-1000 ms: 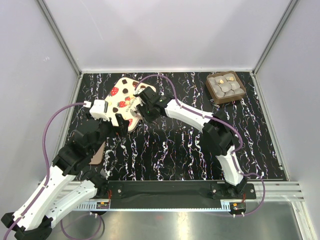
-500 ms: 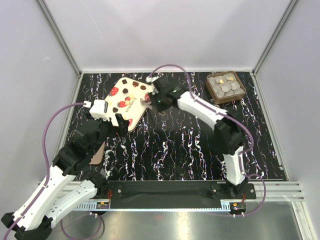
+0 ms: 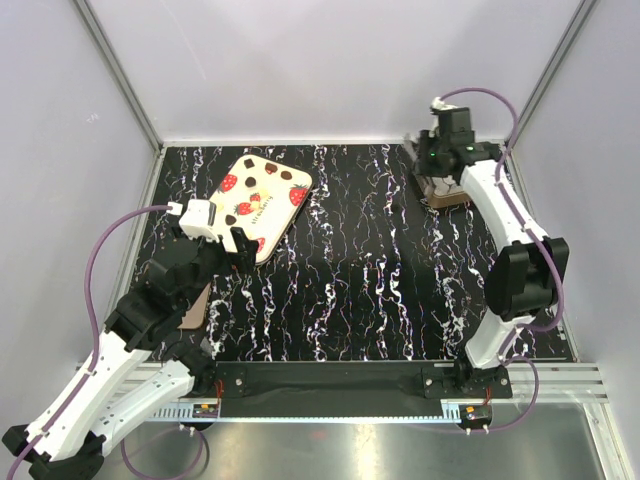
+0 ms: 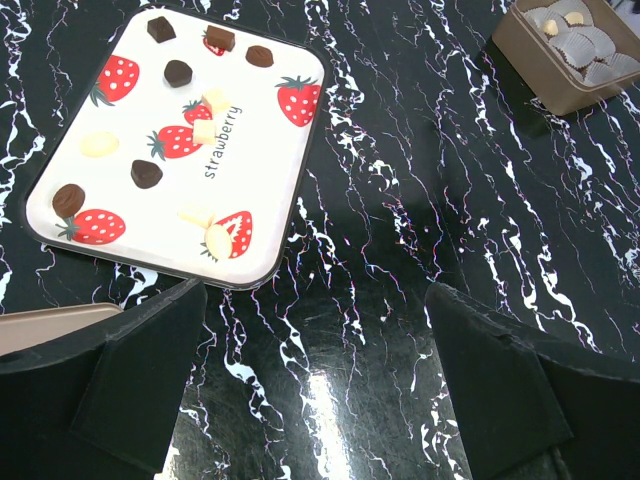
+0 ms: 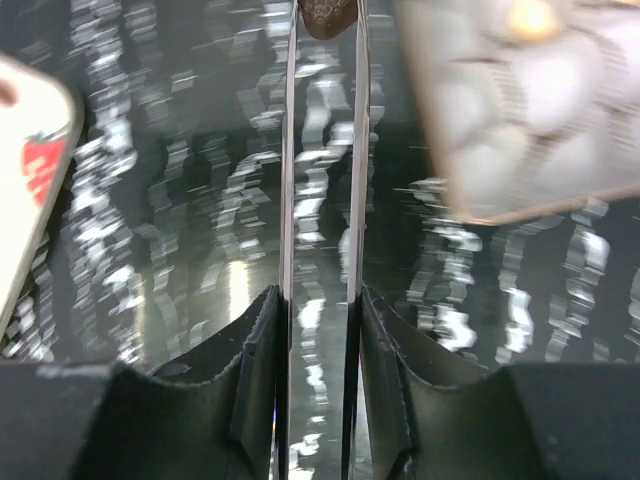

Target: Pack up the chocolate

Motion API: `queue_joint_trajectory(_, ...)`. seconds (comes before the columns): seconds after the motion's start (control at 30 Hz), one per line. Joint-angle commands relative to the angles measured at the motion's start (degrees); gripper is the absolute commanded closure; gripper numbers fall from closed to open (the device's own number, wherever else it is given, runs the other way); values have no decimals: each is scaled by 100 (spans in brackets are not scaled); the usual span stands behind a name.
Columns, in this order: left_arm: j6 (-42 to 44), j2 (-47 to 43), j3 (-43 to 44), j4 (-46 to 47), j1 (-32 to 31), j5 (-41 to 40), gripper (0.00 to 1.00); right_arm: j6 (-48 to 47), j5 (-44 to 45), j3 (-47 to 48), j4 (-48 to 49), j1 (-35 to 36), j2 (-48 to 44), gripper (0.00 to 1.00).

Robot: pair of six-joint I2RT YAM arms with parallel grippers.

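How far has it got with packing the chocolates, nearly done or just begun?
Partly done, it seems. The brown tray already holds a few pale yellow pieces among mostly empty paper cups. In hand: the right pincer grips a small brown piece close by that tray, not yet set down. Left to do: place it, and move over the chocolates still on the strawberry tray, which lies apart on the table; the left pincer hangs open and empty near it.

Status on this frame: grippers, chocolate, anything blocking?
Left gripper open, empty. Right gripper shut on tweezers, brown piece at tips, close by tray. Nothing in the way.
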Motion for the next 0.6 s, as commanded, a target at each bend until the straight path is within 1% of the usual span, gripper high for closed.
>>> queue_joint_trajectory(0.0, 36, 48, -14, 355, 22, -79, 1, 95, 133, 21, -27, -443, 8, 60)
queue_joint_trajectory(0.2, 62, 110, -23, 346, 31, -122, 1, 227, 81, 381, 44, -972, 499, 61)
queue_joint_trajectory(0.37, 53, 154, 3, 329, 31, -149, 1, 333, -7, 689, -27, -1061, 825, 61)
queue_joint_trajectory(0.57, 71, 180, 12, 364, 31, -131, 1, 482, -43, 557, 280, -1096, 992, 60)
